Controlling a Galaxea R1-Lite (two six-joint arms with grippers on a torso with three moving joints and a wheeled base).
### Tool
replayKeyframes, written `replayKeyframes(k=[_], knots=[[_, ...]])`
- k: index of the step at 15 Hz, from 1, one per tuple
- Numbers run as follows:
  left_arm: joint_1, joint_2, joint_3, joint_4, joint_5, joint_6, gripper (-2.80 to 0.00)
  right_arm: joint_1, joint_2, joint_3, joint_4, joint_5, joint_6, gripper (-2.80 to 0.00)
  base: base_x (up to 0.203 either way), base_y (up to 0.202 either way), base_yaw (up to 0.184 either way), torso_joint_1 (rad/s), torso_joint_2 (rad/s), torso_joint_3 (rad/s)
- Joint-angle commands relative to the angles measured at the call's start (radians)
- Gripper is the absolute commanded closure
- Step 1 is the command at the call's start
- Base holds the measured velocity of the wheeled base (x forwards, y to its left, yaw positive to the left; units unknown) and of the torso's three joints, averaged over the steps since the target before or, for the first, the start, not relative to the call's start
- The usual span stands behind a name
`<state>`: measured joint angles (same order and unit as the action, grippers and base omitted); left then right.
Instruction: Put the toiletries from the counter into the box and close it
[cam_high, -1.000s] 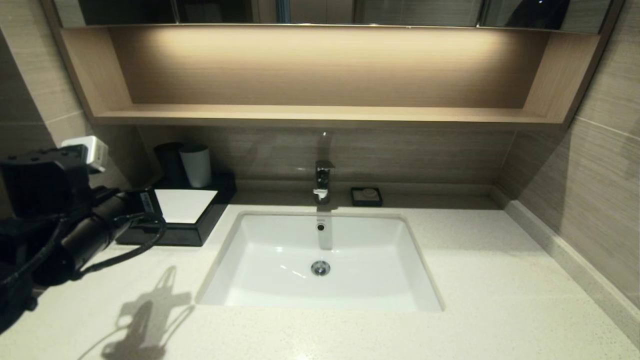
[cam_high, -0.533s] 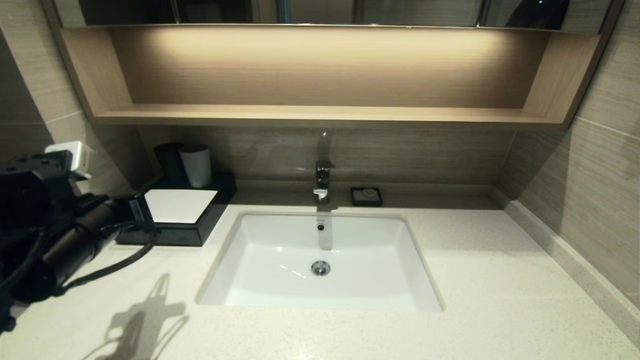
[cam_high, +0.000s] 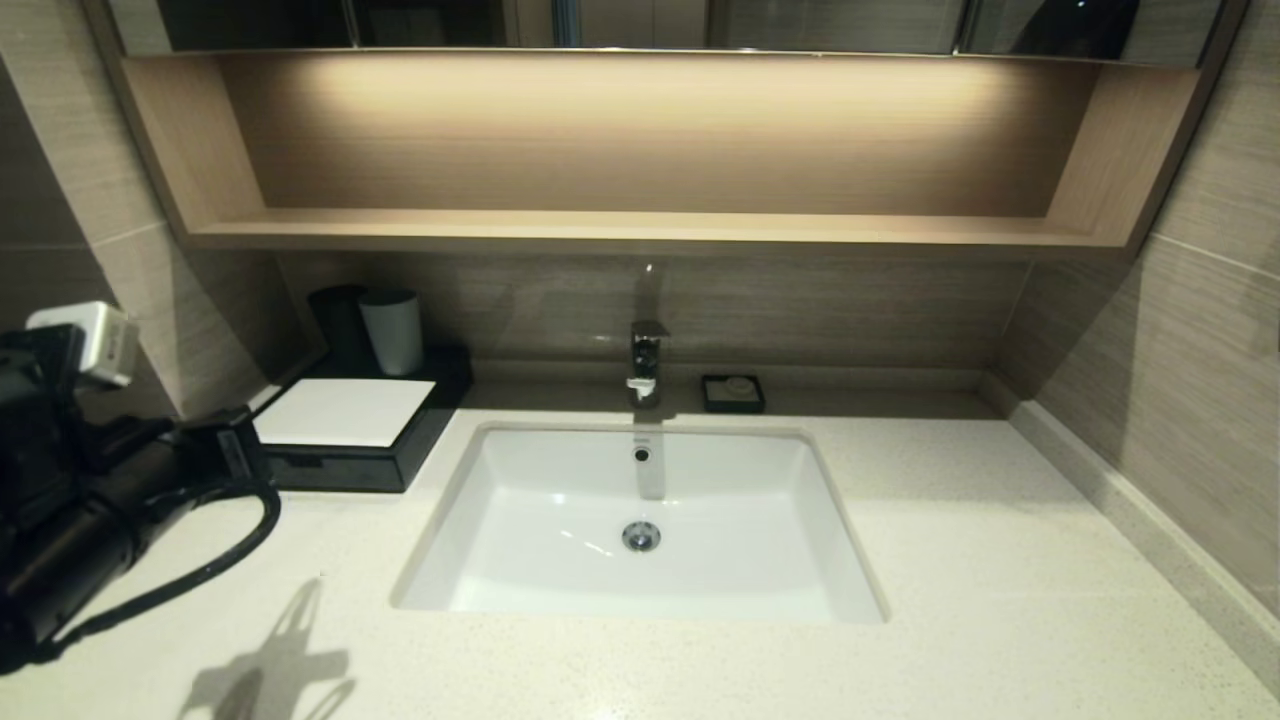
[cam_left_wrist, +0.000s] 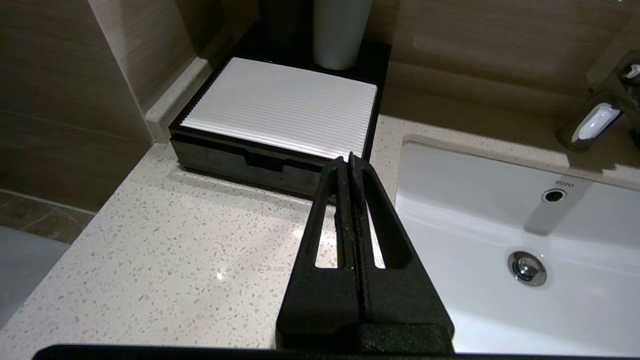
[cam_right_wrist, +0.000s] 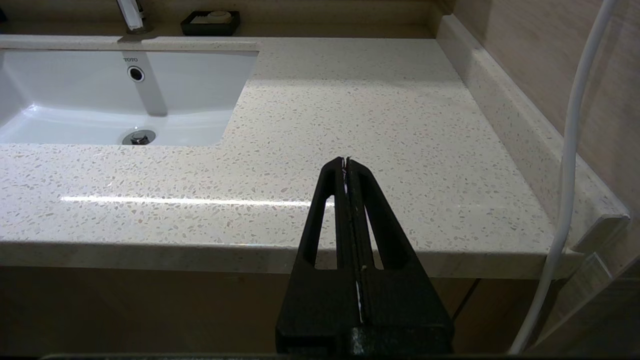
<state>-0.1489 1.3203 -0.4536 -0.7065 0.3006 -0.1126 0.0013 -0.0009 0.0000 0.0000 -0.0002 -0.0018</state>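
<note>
Pale cream speckled stone countertop (cam_high: 960, 560) runs wall to wall beneath a light wooden wall shelf (cam_high: 640, 230), with a white rectangular sunken sink (cam_high: 640, 520) set in its middle. At the counter's back left corner sits the low black rectangular box (cam_left_wrist: 235, 160) with its flat white ribbed panel (cam_left_wrist: 280, 105) on top; the front drawer looks pushed flush, its pull recess facing the counter's front edge. A grey plastic cup (cam_high: 392, 330) stands behind the panel, and a small black soap dish (cam_high: 733, 393) rests at the back edge beside the chrome tap (cam_high: 645, 362).

No packets of toiletries show anywhere on the stone or in the basin, so they are judged to be already inside the box, and the closing appears done too; little or nothing seems left.

The left gripper (cam_left_wrist: 350, 162) hangs above the counter's left part, just in front of the box and clear of it, fingers pressed together on nothing. The right gripper (cam_right_wrist: 346, 165) is parked off the counter's front right edge, likewise clenched and empty.
</note>
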Motion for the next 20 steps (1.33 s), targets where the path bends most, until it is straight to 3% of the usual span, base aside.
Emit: replayKeyframes(k=[1, 9, 16, 20], knots=[[-0.001, -0.07, 0.036, 0.004, -0.004, 0.003, 0.0, 0.0, 0.001, 0.002, 0.0, 0.0, 0.0, 0.0, 0.0, 0.0, 0.0, 0.0, 0.0, 0.0], [-0.046, -0.328, 0.209, 0.045, 0.004, 0.075, 0.0, 0.0, 0.001, 0.002, 0.0, 0.0, 0.0, 0.0, 0.0, 0.0, 0.0, 0.0, 0.0, 0.0], [-0.044, -0.692, 0.226, 0.382, -0.003, 0.099, 0.0, 0.0, 0.0, 0.002, 0.0, 0.0, 0.0, 0.0, 0.0, 0.0, 0.0, 0.0, 0.0, 0.0], [0.041, -0.803, 0.289, 0.438, -0.066, 0.119, 0.0, 0.0, 0.001, 0.002, 0.0, 0.0, 0.0, 0.0, 0.0, 0.0, 0.0, 0.0, 0.0, 0.0]])
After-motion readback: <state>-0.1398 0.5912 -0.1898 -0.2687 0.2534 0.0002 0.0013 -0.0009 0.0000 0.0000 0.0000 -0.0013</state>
